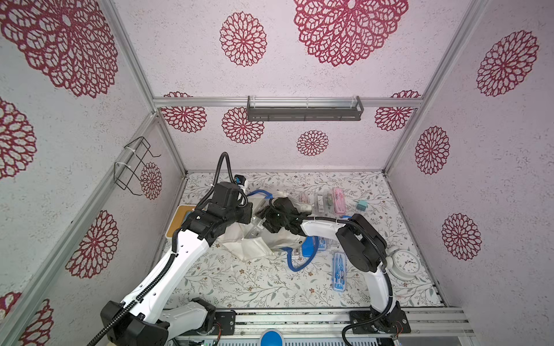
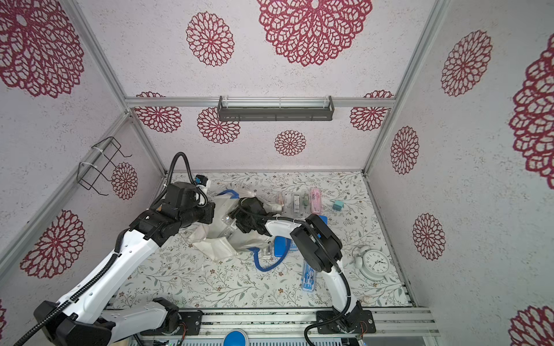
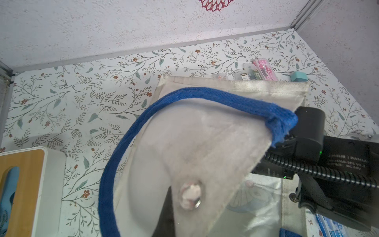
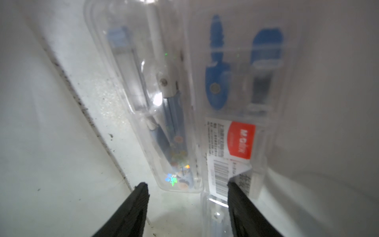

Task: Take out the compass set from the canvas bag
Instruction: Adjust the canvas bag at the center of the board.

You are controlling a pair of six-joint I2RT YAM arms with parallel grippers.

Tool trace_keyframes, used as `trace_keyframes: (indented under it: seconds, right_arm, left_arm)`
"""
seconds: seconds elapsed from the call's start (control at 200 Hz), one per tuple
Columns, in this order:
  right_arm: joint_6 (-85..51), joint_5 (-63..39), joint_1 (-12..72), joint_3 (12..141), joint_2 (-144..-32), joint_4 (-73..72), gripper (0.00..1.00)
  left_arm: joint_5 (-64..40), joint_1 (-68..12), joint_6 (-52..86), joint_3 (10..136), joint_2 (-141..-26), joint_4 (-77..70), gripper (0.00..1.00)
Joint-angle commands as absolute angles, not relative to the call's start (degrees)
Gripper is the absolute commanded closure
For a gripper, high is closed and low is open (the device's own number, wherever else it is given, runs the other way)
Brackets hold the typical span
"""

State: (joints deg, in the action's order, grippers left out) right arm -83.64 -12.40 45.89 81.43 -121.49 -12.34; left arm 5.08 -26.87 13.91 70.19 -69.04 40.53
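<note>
Bag (image 1: 254, 245): off-white canvas, blue handles (image 3: 205, 98), crumpled centre-left on table (image 1: 239, 284), mouth edge raised. Inside, per right wrist view: 2 clear plastic cases side by side: blue-compass case (image 4: 151, 106), red-label case (image 4: 242, 98).

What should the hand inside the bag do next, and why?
Probably slide the right hand a little forward, then close. Its fingers are open inside the canvas bag, and the end of the sparkly compass case lies between them, not yet gripped.
</note>
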Motion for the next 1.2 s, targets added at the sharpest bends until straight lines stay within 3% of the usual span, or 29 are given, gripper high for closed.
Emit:
trace_keyframes:
  seconds: [0.0,0.31,0.605,0.981,1.196]
  right_arm:
    - [-82.9,-9.7,43.3,82.0,-118.5,-9.1,0.35]
    - [-78.6,-7.0,42.5,90.3,-121.0,9.8,0.35]
    - [-79.1,-9.0,41.6,89.7,-124.2,5.6,0.36]
    - [-81.6,-16.2,41.0,82.2,-125.9,-25.4,0.41]
    - [-81.8,-18.4,41.1,84.1,-127.1,-30.2,0.42]
  left_arm:
    - [5.0,-28.9,15.7,72.3,-69.0,35.3,1.0]
    - [5.4,-32.4,19.0,71.5,-71.5,34.2,1.0]
    - [4.3,-32.8,20.6,70.8,-72.1,33.4,1.0]
    - [2.8,-33.8,23.8,70.2,-73.1,31.5,1.0]
    - [2.5,-34.6,25.2,69.2,-72.9,30.0,1.0]
